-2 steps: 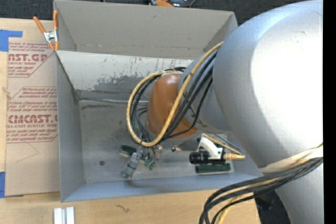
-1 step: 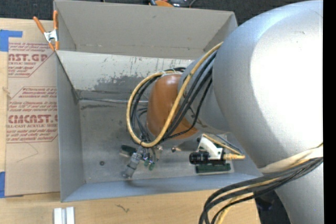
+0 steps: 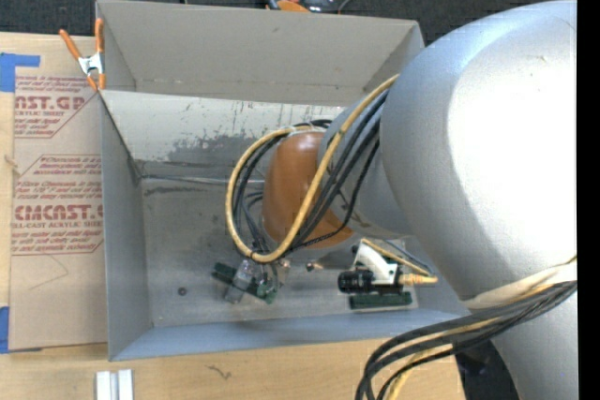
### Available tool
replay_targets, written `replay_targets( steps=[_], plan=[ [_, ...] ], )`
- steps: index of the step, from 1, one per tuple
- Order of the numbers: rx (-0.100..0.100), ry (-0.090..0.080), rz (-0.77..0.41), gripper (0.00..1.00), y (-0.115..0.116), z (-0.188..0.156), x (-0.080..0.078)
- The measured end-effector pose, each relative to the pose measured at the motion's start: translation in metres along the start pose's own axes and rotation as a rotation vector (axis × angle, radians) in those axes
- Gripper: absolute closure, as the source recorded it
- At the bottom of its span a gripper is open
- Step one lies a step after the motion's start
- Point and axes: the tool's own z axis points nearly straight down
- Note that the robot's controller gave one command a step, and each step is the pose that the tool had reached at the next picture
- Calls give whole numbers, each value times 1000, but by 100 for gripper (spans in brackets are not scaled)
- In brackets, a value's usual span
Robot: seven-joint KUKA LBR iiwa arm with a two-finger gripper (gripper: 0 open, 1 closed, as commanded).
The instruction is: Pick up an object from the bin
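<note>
Though the tool [image 3: 248,282] sits low in the bin [image 3: 127,229] — its grip cannot be told.

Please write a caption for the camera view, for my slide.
Gripper low in the grey bin, beside a black-and-green thing and a white one.

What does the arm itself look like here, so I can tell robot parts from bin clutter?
The arm is a large, smooth, rounded silver-grey shell. Its wrist wears a glossy orange-brown domed cover. Yellow and black cables loop loosely from the arm around that cover, down to the gripper, a small dark assembly with green bits.
</note>
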Motion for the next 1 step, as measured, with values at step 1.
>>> replay_targets(
  steps=[1],
  plan=[
    [0, 0, 0, 100, 0, -6, 1]
  ],
)
